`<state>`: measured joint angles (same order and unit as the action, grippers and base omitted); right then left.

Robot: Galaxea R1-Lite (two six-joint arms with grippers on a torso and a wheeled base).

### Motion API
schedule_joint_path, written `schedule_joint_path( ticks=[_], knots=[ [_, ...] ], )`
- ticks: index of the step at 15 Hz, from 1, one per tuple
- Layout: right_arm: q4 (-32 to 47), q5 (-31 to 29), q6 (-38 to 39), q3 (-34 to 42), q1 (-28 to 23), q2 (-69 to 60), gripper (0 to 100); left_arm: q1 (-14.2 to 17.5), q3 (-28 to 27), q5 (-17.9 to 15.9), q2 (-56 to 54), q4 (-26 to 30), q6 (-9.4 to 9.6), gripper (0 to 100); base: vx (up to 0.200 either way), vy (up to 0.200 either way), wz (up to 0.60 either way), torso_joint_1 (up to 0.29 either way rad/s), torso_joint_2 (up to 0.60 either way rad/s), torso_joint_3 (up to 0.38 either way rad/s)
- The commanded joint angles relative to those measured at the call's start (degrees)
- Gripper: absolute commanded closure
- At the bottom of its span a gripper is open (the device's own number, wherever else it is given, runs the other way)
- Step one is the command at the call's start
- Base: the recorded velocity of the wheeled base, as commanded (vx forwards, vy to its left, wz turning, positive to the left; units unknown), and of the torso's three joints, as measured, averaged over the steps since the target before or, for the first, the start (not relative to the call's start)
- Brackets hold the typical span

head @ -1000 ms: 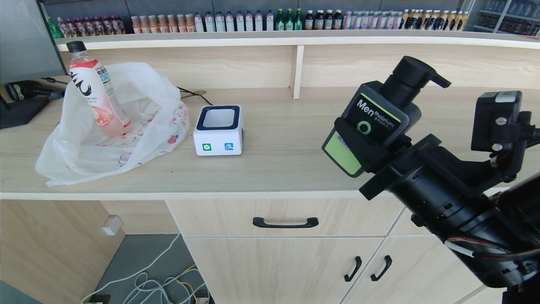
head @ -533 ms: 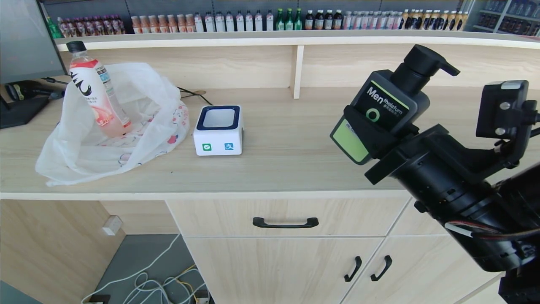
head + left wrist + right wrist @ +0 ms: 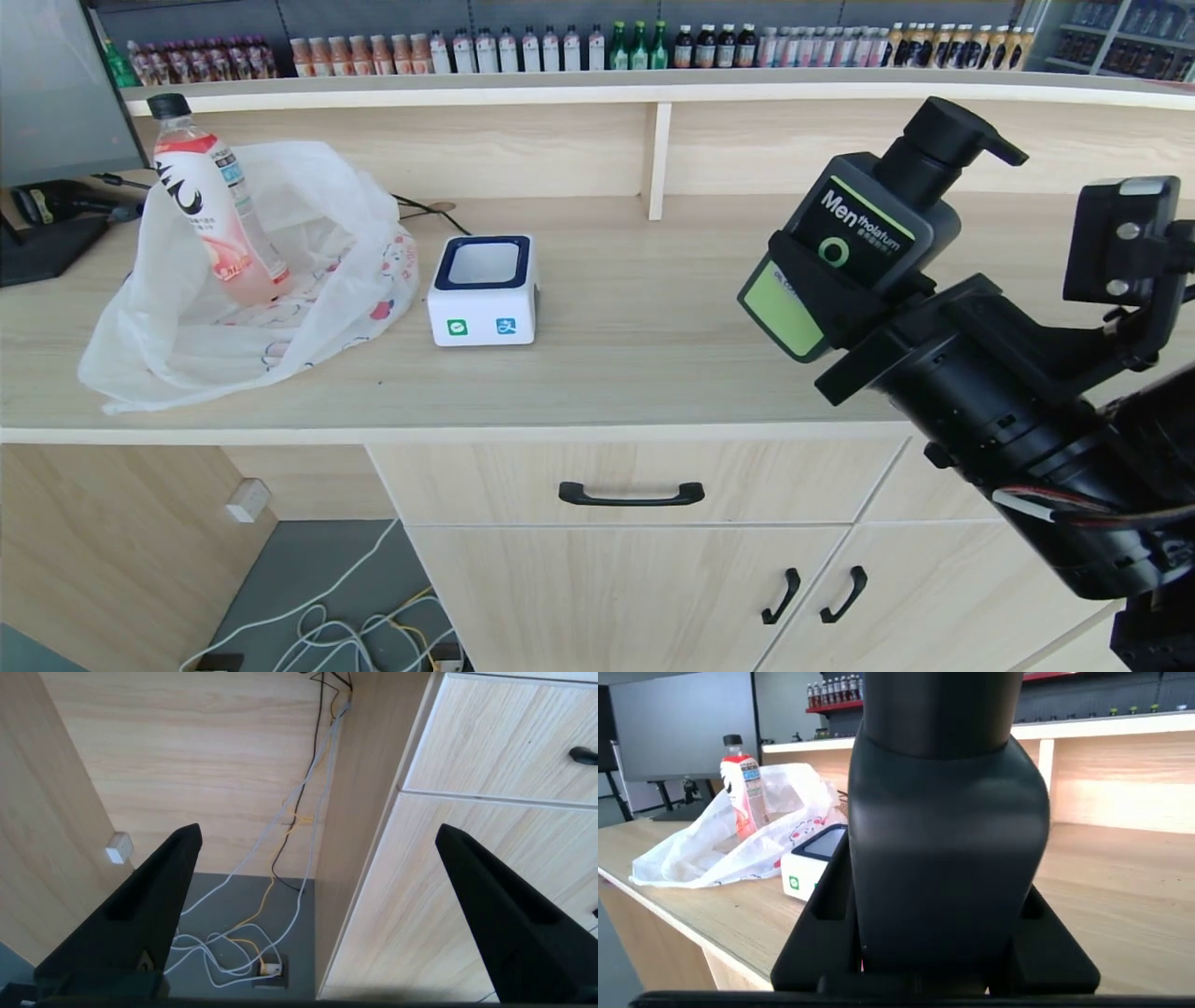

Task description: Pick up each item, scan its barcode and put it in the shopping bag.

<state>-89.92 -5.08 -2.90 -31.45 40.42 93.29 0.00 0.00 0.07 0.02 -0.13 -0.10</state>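
The right gripper [image 3: 826,303] is holding its jaws clamped on the tilted pump bottle [image 3: 864,233], probably readying its barcode for the scanner [image 3: 484,291].

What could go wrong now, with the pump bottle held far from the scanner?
The pump bottle sits tilted in the right gripper, so it might slip on the way to the scanner. The drink bottle leans inside the shopping bag; dropping the pump bottle in may knock it over.
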Motion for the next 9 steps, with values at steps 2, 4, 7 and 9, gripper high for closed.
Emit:
schedule_joint_path(
  ticks=[2, 4, 7, 9],
  knots=[
    [-0.1, 0.0, 0.0, -0.2, -0.1, 0.2, 100, 0.0, 0.0, 0.0, 0.0, 0.0, -0.08, 0, 0.000, 0.200, 0.00, -0.005, 0.00, 0.000],
    [-0.1, 0.0, 0.0, 0.0, -0.1, 0.2, 100, 0.0, 0.0, 0.0, 0.0, 0.0, 0.01, 0, 0.000, 0.200, 0.00, 0.015, 0.01, 0.000],
    [-0.1, 0.0, 0.0, 0.1, -0.1, 0.1, 100, 0.0, 0.0, 0.0, 0.0, 0.0, 0.01, 0, 0.000, 0.200, 0.00, -0.004, 0.00, 0.004],
    [-0.1, 0.0, 0.0, -0.1, -0.1, 0.1, 100, 0.0, 0.0, 0.0, 0.0, 0.0, -0.08, 0, 0.000, 0.200, 0.00, 0.002, 0.00, -0.005]
  ],
)
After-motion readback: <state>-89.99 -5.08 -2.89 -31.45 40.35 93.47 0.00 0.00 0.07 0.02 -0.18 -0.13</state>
